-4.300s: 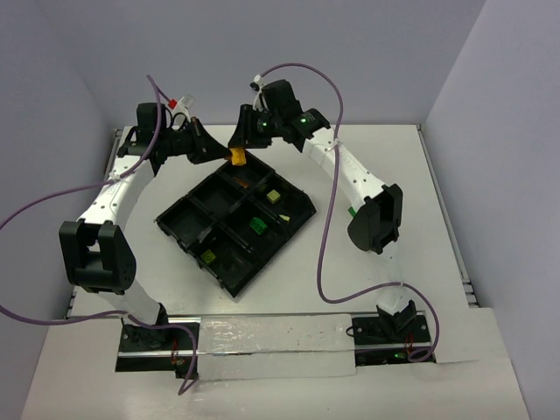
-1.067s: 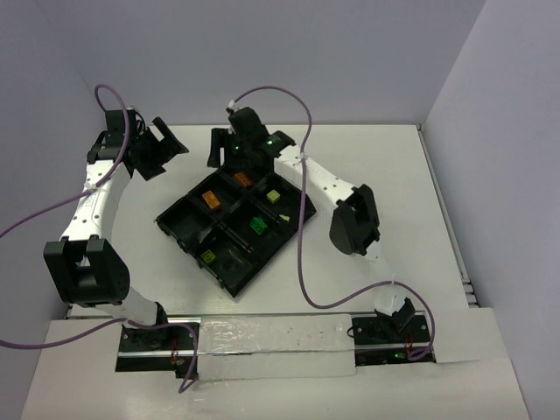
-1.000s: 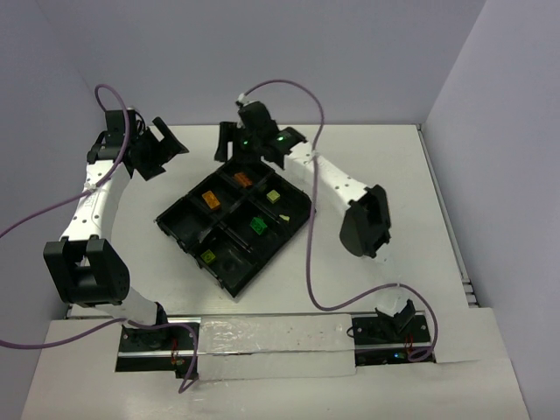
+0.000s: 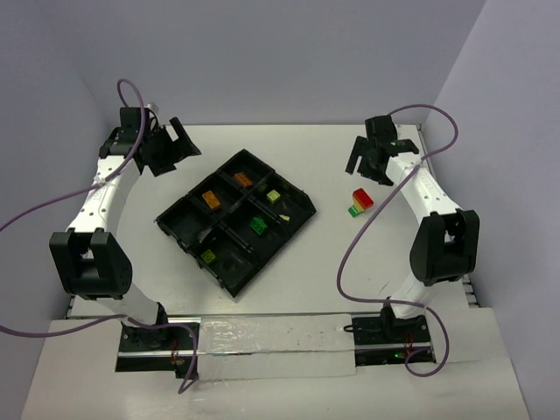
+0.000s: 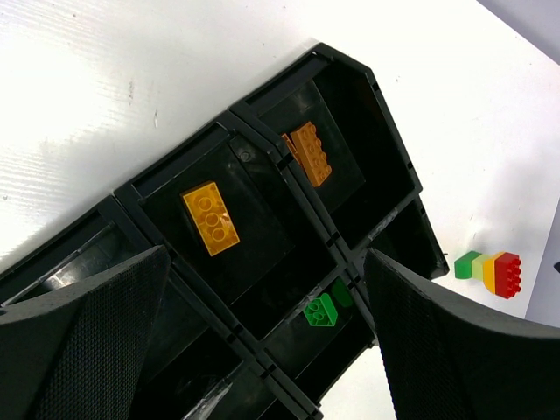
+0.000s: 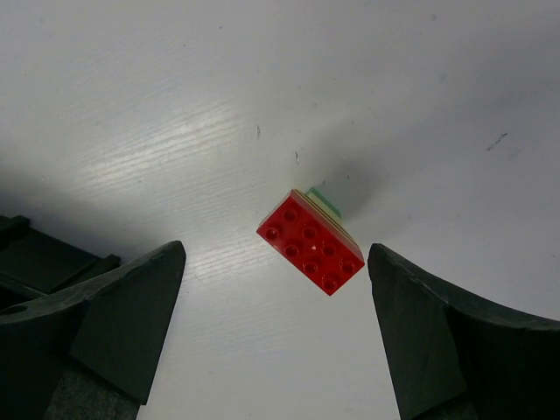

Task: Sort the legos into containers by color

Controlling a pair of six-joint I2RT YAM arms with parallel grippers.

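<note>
The black tray (image 4: 163, 218) of containers sits mid-table. It holds an orange lego (image 4: 211, 199), a darker orange one (image 4: 242, 180), a pale yellow-green one (image 4: 274, 197), a green one (image 4: 259, 225) and a yellow-green one (image 4: 209, 256). A red, yellow and green stack (image 4: 360, 202) lies on the table right of the tray. My right gripper (image 4: 367, 162) hovers open above it, the red top brick (image 6: 311, 242) showing between the fingers. My left gripper (image 4: 175, 144) is open and empty beyond the tray's far left corner, looking down on the orange legos (image 5: 211, 219).
White walls close in the table at the back and on both sides. Purple cables loop off both arms. The tray (image 5: 385, 114) lies turned at an angle, one corner towards the arm bases.
My right arm swung from the tray's far corner to the right side of the table and its jaws widened. A brick stack now lies there where none showed. My left gripper shifted left.
</note>
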